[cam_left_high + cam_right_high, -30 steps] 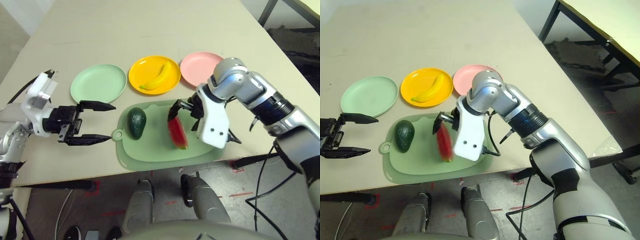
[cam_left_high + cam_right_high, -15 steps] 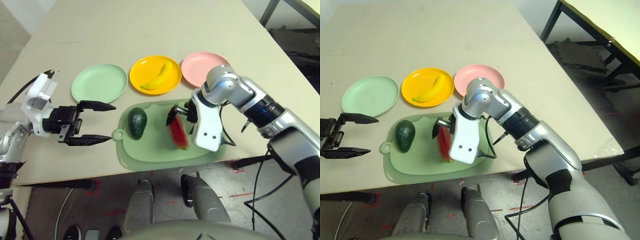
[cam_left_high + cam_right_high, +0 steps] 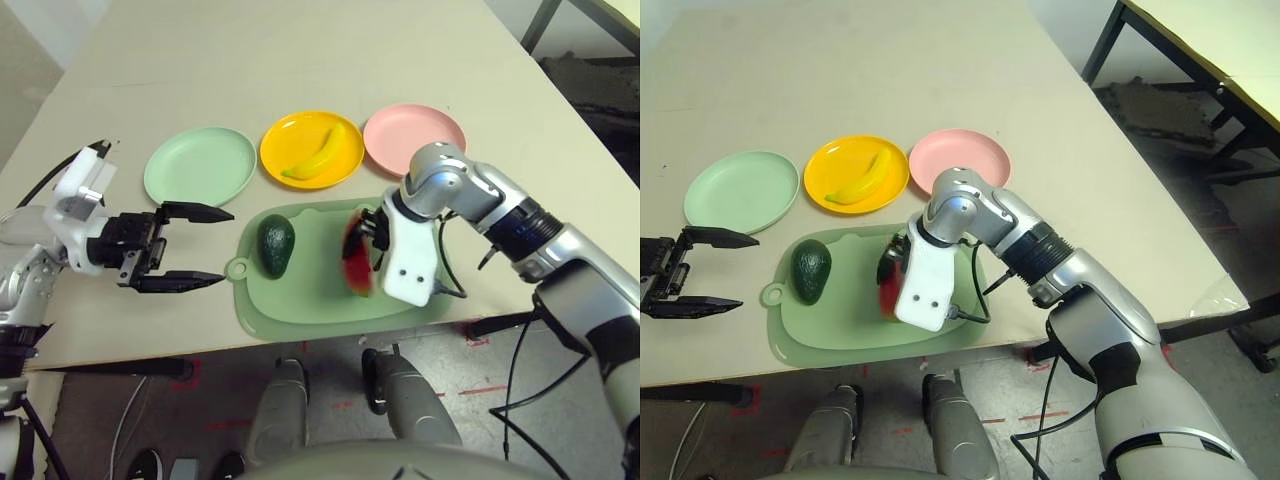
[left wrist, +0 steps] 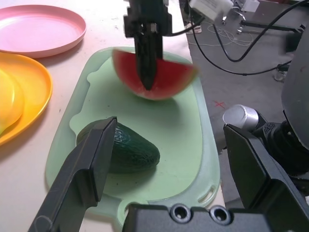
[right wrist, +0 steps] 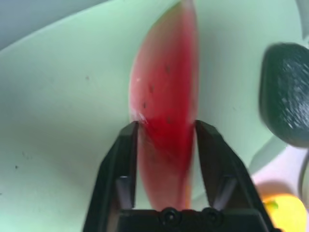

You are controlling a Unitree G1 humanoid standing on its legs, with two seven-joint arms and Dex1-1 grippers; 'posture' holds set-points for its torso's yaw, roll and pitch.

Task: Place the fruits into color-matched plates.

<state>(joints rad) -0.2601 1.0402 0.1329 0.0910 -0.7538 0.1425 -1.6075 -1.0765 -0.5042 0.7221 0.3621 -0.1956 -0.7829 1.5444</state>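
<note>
Between the right gripper's (image 5: 166, 126) two black fingers is the watermelon wedge (image 5: 164, 92), clasped on both sides. Its red flesh rises past the fingertips, and the green cutting board (image 5: 63, 106) lies behind it.

Over to the left arm, the left gripper's (image 3: 190, 246) fingers stand wide apart with nothing between them. Just past their tips is the near edge of the same board, with its small looped handle. The dark green avocado (image 3: 275, 246) sits on the board a little beyond those tips, between them and the right gripper.

Farther from the robot than both sets of fingers, three round plates stand in a row on the pale table (image 3: 300, 60). The mint green plate (image 3: 200, 168), bare, lies beyond the left gripper's fingers. Next comes the yellow plate (image 3: 285, 135), with the curved yellow banana (image 3: 318, 156) resting in it. The light pink plate (image 3: 412, 135), also bare, is beyond the right gripper's fingers, partly behind the right arm.
</note>
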